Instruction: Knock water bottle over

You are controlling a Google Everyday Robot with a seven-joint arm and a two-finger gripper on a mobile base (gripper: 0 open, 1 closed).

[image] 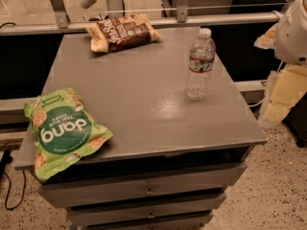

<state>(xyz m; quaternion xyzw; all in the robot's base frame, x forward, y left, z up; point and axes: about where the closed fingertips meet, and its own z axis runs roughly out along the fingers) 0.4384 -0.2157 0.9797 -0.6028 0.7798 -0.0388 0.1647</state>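
Standing upright on the right side of the grey surface [139,95], the water bottle [200,63] has its white cap on top and its red, white and dark label band around the upper body. It is clear and ribbed, its base flat on the surface, near the right edge and roughly midway between the far and near edges. Nothing touches it.

The gripper [101,7] hangs at the right edge of the view, beside the right part of the surface and well apart from the bottle. Its two pale fingers [115,1] are spread apart and hold nothing; one points almost straight down, the other angles out to the left.

A brown snack bag [122,32] lies flat at the far edge of the surface, left of the bottle. A green chip bag [64,133] lies at the near left corner, its lower end hanging over the front edge.

A metal rail [144,22] runs across behind the surface. Under the surface are grey drawers [148,188]. A white rounded part of the robot [293,32] shows at the right edge of the view, off to the side of the surface. A black cable [7,190] trails on the speckled floor [273,190] at lower left.
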